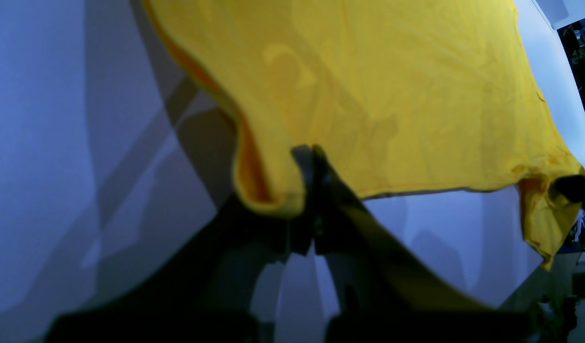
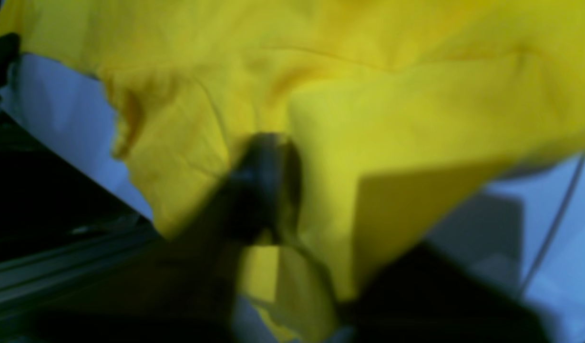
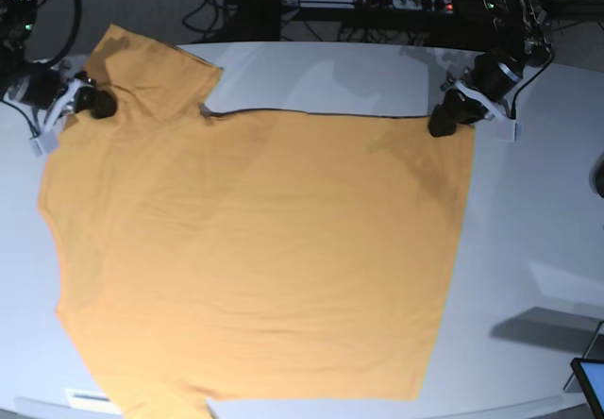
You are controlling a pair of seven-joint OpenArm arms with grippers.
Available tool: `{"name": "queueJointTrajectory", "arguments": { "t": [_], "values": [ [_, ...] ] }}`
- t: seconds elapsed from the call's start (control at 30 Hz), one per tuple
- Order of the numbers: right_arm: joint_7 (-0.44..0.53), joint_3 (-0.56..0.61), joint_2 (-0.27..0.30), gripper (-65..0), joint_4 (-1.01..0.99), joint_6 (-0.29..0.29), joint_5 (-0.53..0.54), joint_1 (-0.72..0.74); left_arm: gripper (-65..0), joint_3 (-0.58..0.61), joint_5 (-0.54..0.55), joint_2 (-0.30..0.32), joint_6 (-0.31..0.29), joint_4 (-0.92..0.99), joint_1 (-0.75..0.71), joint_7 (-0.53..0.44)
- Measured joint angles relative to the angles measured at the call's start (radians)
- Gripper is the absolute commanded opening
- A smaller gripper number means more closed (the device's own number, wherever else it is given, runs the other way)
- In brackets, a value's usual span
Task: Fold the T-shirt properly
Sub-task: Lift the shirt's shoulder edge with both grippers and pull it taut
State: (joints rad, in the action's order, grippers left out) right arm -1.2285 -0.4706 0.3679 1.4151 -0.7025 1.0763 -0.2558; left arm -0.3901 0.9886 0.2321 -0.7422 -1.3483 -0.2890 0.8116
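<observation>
Yellow T-shirt (image 3: 255, 259) edge pinched, both arms outstretched

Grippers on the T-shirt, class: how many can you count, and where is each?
2. The right gripper is closing on the T-shirt by the sleeve on the base view's left; the left gripper pinches its far right corner.

White table (image 3: 528, 211), tangled cables (image 3: 377, 4) behind, dark screen corner (image 3: 590, 381) at edge

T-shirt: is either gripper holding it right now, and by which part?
Only the left one is. The left gripper pinches the T-shirt at a corner of its far edge; the right gripper is still closing on it by the sleeve.
</observation>
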Motion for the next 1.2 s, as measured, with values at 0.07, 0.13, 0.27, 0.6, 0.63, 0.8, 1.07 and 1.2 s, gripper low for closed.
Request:
{"name": "queueJointTrajectory", "arguments": {
  "t": [0.07,0.13,0.27,0.6,0.63,0.8,1.07,1.2],
  "values": [
    [-0.002,0.0,0.0,-63.3,0.0,0.003,0.002,-0.002,-65.0,0.0,0.0,-0.002,0.0,0.0,0.0,0.0],
    [-0.003,0.0,0.0,-64.7,0.001,0.003,0.002,-0.002,-65.0,0.0,0.0,-0.005,0.0,0.0,-0.001,0.0],
    [0.017,0.011,-0.001,-64.7,0.056,0.035,-0.032,-0.019,-65.0,-0.031,-0.011,-0.028,-0.001,-0.008,-0.01,-0.006],
    [0.023,0.006,-0.002,-64.7,0.326,0.209,-0.045,-0.05,-65.0,-0.042,-0.051,-0.041,0.034,-0.192,-0.099,0.069],
    [0.018,0.006,-0.002,-64.7,0.344,0.225,-0.05,-0.052,-65.0,-0.052,-0.055,-0.042,0.034,-0.197,-0.098,0.08],
    [0.016,0.006,-0.002,-64.7,0.445,0.252,-0.032,-0.046,-65.0,-0.137,-0.079,-0.043,0.036,-0.211,-0.098,0.101],
    [0.006,-0.069,0.006,-64.7,0.446,0.251,-0.031,-0.049,-65.0,-0.226,-0.079,-0.044,0.038,-0.349,-0.083,0.168],
    [0.0,-0.068,0.039,-64.7,0.447,0.251,-0.024,-0.031,-65.0,-0.302,-0.077,-0.055,0.035,-0.321,0.007,0.274]
  ]
}}
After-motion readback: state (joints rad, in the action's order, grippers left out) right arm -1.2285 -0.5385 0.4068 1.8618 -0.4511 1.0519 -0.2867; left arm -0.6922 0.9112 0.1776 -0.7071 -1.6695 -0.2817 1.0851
